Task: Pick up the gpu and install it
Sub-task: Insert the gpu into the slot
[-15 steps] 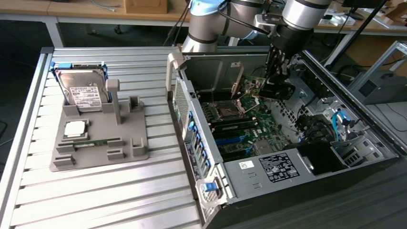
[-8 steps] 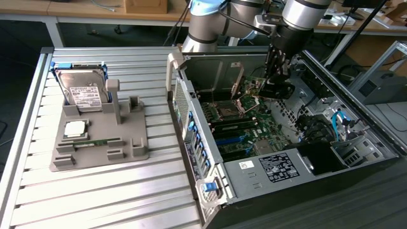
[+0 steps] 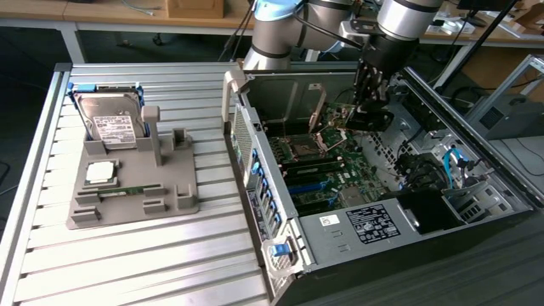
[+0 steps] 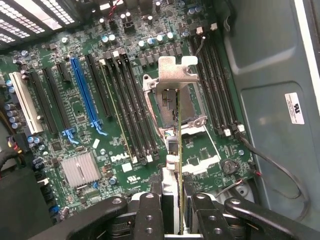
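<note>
One card clamped, hanging inside the open case

Broad slatted metal table (image 3: 127, 255), ribbed and bright, with bare strips along the exterior view's left and near edges.

Tower case (image 3: 501, 185) laid on its side at the exterior view's right, side panel off. Grey sheet-steel walls boxing in the work all round, open from above.

Silver-and-blue arm (image 3: 281, 32) reaching down over the far wall into the case.

Green motherboard (image 3: 340, 169) (image 4: 210, 150) flat on the case floor, crowded with long slots and small round capacitors.

Grey moulded fixture (image 3: 127, 207) on the table, well apart from the case. On it:
- a silver boxy hard drive (image 3: 111, 118) propped upright, white label showing
- a square processor (image 3: 100, 171)
- a narrow green memory stick (image 3: 127, 190) lying flat

Gripper (image 3: 370, 111) (image 4: 179, 212) inside the case near its far end, black fingers pinched narrow on the gpu (image 3: 336, 118) (image 4: 178, 75).

Card thin and flat, edge-on in the wrist view, with a stepped silvery bracket at the end away from the fingers. Apparently clear of the board, hanging over the metal-framed processor socket. Banks of long black slots close on both flanks, little side room.

One blue slot (image 4: 85, 90) and one white slot (image 4: 25, 102) further off, near a finned silver heatsink (image 4: 80, 169).
</note>
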### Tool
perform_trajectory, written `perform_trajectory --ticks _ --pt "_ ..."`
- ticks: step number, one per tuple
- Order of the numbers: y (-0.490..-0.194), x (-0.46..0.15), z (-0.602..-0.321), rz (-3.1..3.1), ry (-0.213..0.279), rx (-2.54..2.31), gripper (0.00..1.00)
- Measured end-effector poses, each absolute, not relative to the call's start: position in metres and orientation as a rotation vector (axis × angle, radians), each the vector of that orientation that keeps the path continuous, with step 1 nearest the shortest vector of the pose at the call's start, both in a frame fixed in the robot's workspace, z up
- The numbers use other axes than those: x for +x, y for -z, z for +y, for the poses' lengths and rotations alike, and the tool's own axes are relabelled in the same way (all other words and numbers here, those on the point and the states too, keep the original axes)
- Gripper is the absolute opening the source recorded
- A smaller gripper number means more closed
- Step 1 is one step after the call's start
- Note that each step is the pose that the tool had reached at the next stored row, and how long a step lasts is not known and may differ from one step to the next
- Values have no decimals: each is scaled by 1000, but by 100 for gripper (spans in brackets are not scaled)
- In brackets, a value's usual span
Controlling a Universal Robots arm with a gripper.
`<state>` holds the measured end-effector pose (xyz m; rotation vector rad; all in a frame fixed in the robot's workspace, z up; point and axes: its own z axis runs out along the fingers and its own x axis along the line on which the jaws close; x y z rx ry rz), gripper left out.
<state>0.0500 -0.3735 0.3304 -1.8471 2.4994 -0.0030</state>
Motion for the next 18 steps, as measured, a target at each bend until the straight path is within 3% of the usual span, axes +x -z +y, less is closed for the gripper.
perform_trajectory --ticks 18 --pt "-330 50 -373 2435 2 -1932 27"
